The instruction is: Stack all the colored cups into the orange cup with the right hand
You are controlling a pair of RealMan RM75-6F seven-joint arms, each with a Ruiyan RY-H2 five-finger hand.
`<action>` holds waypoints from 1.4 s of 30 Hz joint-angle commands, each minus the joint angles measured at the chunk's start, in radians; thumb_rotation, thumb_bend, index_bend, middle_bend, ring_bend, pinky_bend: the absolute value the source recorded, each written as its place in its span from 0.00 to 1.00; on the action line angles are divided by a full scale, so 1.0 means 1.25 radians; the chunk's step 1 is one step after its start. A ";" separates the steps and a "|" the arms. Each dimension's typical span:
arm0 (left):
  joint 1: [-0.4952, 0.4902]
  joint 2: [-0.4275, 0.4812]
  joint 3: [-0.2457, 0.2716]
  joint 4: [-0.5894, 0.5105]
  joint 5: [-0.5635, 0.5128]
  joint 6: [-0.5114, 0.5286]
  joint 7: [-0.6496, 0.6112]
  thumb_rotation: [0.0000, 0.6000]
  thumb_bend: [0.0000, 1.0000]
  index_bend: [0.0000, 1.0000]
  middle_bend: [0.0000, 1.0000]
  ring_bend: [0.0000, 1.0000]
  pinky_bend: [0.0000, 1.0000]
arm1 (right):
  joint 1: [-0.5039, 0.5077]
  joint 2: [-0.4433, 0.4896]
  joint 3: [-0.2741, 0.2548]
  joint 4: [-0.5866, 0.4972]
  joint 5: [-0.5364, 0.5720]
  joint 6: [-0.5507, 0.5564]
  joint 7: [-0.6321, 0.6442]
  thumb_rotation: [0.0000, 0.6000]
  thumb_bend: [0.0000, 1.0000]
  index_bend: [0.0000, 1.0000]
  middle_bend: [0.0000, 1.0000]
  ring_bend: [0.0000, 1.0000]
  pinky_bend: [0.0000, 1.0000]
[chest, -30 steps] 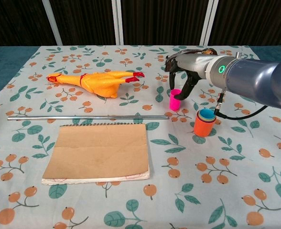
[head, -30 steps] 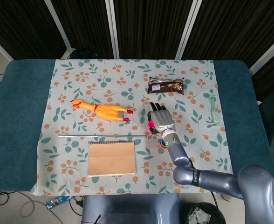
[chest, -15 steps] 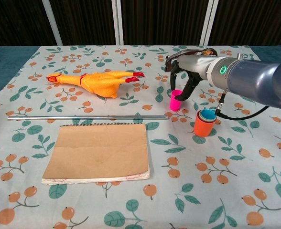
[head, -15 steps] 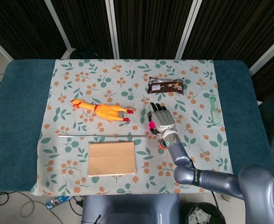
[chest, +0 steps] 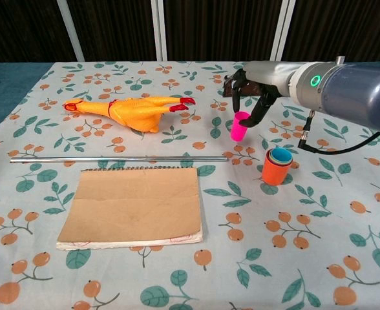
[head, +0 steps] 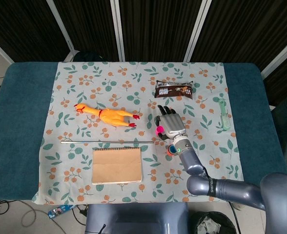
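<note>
Fingers [chest: 262, 103] of the right hand [chest: 253, 90] pinch the pink cup [chest: 239, 126], held tilted above the tabletop [chest: 345, 258] right of centre. Lower right of it stands the orange cup [chest: 276, 169] with a blue cup [chest: 280, 155] inside.

Both views are evenly and brightly lit from overhead, with only short soft shadows under the rubber chicken [chest: 128, 110] and metal rod [chest: 117, 158], a mild sheen on the grey arm [chest: 345, 90], dark curtains behind, sharp focus throughout, and slight wide-angle stretching toward the chest view's edges.
</note>
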 commanded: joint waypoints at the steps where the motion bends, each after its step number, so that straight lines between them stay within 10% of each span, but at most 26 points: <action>1: 0.000 0.000 0.001 0.000 0.001 -0.001 0.000 1.00 0.27 0.17 0.02 0.00 0.00 | -0.026 0.059 -0.013 -0.085 -0.030 0.033 -0.004 1.00 0.41 0.53 0.00 0.04 0.14; 18: 0.001 0.000 0.001 -0.002 0.002 0.003 0.001 1.00 0.27 0.17 0.02 0.00 0.00 | -0.132 0.258 -0.088 -0.386 -0.168 0.143 -0.004 1.00 0.41 0.54 0.00 0.04 0.14; 42: 0.002 0.000 -0.001 -0.002 -0.001 0.006 0.002 1.00 0.27 0.17 0.02 0.00 0.00 | -0.164 0.243 -0.128 -0.344 -0.193 0.111 0.034 1.00 0.41 0.54 0.00 0.04 0.14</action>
